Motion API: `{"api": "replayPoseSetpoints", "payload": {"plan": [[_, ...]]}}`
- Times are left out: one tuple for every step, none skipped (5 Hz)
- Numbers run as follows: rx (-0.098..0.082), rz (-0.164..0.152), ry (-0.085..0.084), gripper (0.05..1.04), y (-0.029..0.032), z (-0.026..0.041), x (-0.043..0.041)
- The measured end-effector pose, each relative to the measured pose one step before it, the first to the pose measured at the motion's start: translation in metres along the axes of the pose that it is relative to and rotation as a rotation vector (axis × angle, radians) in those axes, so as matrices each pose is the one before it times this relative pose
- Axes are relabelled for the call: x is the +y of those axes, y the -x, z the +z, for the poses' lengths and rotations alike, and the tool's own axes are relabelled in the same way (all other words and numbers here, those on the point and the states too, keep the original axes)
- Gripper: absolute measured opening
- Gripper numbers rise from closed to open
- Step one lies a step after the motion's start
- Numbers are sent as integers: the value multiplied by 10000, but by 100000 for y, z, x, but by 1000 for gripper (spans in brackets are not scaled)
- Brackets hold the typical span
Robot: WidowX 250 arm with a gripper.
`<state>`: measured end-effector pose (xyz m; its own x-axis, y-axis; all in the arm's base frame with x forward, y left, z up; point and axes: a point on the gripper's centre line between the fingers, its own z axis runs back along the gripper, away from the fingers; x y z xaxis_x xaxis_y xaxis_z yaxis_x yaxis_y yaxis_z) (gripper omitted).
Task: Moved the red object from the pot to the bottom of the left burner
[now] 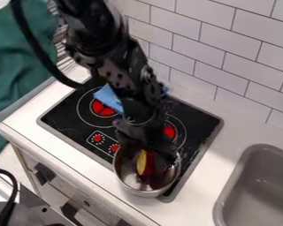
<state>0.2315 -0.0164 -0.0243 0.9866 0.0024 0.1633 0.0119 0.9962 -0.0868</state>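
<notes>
White tiled wall [215,39] behind; in front of it a pale desk [206,198] with the stove and sink set in its top. Robot arm [111,57] enters from the top edge, upper left of centre, and hangs over the stove. Green cloth [20,62] at the upper left, beside the desk. Black stove top [67,117], two round burners visible. Grey sink [229,190] at the lower right, apart from the stove. Metal pot [138,190] at the stove's near right corner, upright. Gripper [153,152] points down at the pot, its lower end over the opening. Jaws: cannot tell how far apart they stand, nor whether they grip anything. Blue cloth [108,98] lies over part of the left burner [102,108], partly behind the arm. Red object [147,163], one side yellowish, is inside the pot, just below the gripper. Two small red knobs [97,138] on the stove's front panel.
</notes>
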Motion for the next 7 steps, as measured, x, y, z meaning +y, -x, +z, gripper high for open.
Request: {"api": "replayPoseSetpoints", "payload": {"plan": [[319, 89, 150, 1004, -115, -1572, 117], [-130, 290, 184, 962, -885, -384, 635], [-50, -3, 85, 874, -15, 66, 28], [-111, -174, -98, 873, -162, 449, 126], [-210, -58, 47, 857, -303, 1429, 350], [-1283, 70, -311, 856, -1938, 4429, 653], [-646, 573, -100, 856, -1550, 2329, 2398]]}}
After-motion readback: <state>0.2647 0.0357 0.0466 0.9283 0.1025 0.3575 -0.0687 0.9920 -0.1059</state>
